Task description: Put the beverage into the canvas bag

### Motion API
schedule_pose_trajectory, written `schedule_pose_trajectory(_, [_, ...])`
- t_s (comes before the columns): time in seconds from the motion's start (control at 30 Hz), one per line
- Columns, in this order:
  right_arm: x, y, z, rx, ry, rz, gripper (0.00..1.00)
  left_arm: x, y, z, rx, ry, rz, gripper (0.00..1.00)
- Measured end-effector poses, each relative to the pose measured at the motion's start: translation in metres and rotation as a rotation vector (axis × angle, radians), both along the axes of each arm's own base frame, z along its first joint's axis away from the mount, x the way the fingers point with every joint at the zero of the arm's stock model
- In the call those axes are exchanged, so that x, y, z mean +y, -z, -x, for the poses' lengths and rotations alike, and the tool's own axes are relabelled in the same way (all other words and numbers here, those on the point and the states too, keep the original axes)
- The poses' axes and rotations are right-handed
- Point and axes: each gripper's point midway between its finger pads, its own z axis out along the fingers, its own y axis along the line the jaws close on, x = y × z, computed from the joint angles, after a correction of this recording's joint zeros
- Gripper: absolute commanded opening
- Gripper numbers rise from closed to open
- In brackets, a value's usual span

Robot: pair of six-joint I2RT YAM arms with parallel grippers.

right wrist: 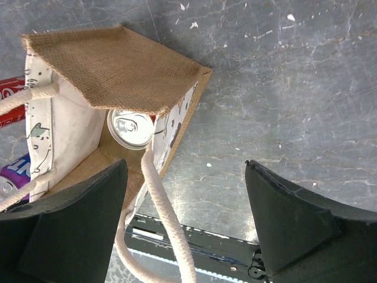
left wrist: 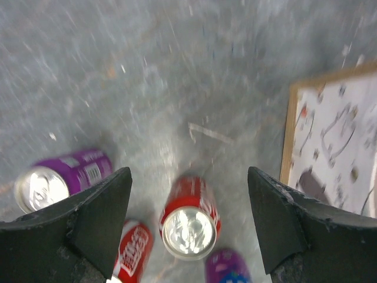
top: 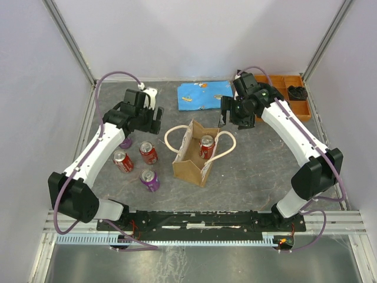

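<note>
The canvas bag (top: 189,158) stands open mid-table, its rope handles (top: 171,137) splayed to both sides. A red can (top: 207,146) stands upright inside it; the right wrist view shows its silver top (right wrist: 131,128) in the bag (right wrist: 112,71). My right gripper (top: 227,118) is open and empty, above and right of the bag (right wrist: 185,165). My left gripper (top: 154,120) is open and empty over the loose cans (left wrist: 188,174). An upright red can (left wrist: 189,219) sits below its jaws. Another red can (top: 122,161) and two purple cans (top: 149,180) stand left of the bag.
An orange compartment tray (top: 277,88) with a black object (top: 297,92) sits at the back right. A blue cloth (top: 203,95) lies at the back middle. One purple can (top: 125,142) is partly hidden under the left arm. The bag's printed side (left wrist: 336,141) is right of the left gripper.
</note>
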Motion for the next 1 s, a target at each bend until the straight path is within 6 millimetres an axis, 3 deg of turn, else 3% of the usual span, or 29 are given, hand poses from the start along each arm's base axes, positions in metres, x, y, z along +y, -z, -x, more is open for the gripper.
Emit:
schedule_pose_trajectory(0.07, [0.0, 0.008, 0.005, 0.02, 0.012, -0.005, 0.88, 0.004, 0.018, 0.019, 0.09, 0.03, -0.03, 0.87])
schedule_pose_trajectory(0.2, [0.0, 0.017, 0.009, 0.041, 0.027, -0.01, 0.88, 0.01, 0.031, 0.042, 0.189, 0.072, -0.071, 0.89])
schedule_pose_trajectory(0.4, [0.003, 0.02, 0.007, 0.034, 0.039, -0.023, 0.88, 0.018, 0.051, 0.06, 0.276, 0.108, -0.122, 0.89])
schedule_pose_trajectory(0.67, [0.004, 0.018, 0.005, 0.026, 0.047, -0.033, 0.88, 0.027, 0.096, 0.08, 0.409, 0.144, -0.184, 0.87])
schedule_pose_trajectory(0.77, [0.004, 0.018, 0.006, 0.024, 0.05, -0.035, 0.88, 0.027, 0.105, 0.079, 0.425, 0.147, -0.196, 0.72])
schedule_pose_trajectory(1.0, [0.003, 0.015, 0.007, 0.019, 0.053, -0.039, 0.88, 0.027, 0.106, 0.072, 0.399, 0.153, -0.206, 0.08])
